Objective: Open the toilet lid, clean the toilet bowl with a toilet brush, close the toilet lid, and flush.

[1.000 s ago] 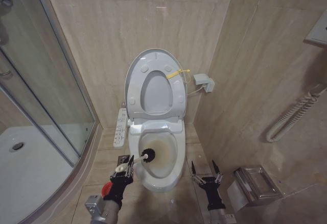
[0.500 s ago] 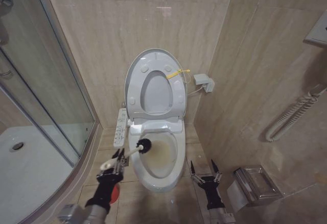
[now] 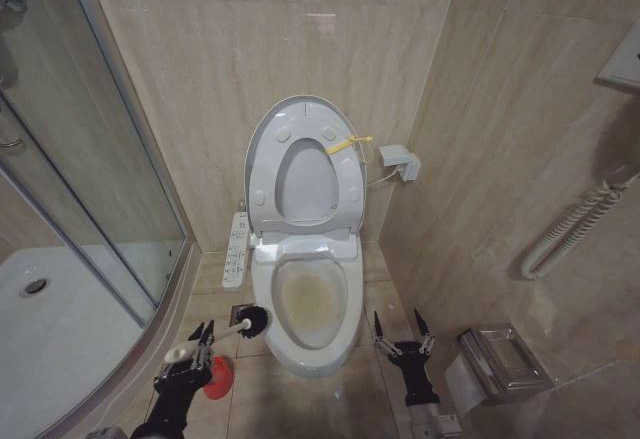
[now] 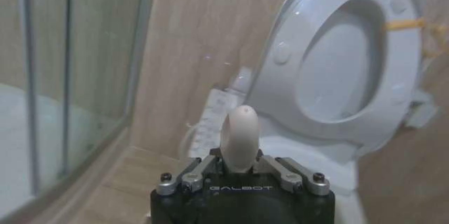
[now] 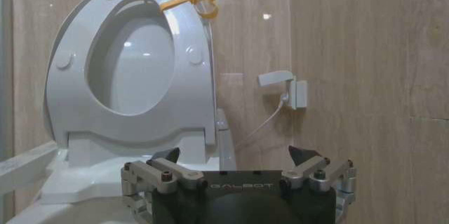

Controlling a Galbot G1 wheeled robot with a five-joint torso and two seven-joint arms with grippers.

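1. Head view, toilet lid [image 3: 300,164]: raised, leaning back against the tiled wall together with the ring seat; yellow loop [image 3: 350,143] at its right edge.
2. Toilet bowl [image 3: 308,304]: uncovered, brownish-yellow stain across its inner surface; nothing inside it.
3. Toilet brush [image 3: 222,332]: held over the floor tiles left of the bowl, dark bristle head nearest the bowl rim but outside it, pale handle running down to the left gripper.
4. Left gripper [image 3: 187,358]: low at the left of the toilet, fingers closed around the brush handle; the left wrist view shows the rounded handle end [image 4: 239,137] standing up between the clamped fingers.
5. Red-orange cup holder [image 3: 217,374]: on the floor just beside the left gripper.
6. Right gripper [image 3: 401,333]: idle over the floor at the right of the bowl, fingers spread wide and holding nothing; the right wrist view confirms the gap.
7. Remote panel [image 3: 236,250]: mounted on the left side of the toilet.
8. Metal paper holder [image 3: 497,360]: on the right wall.
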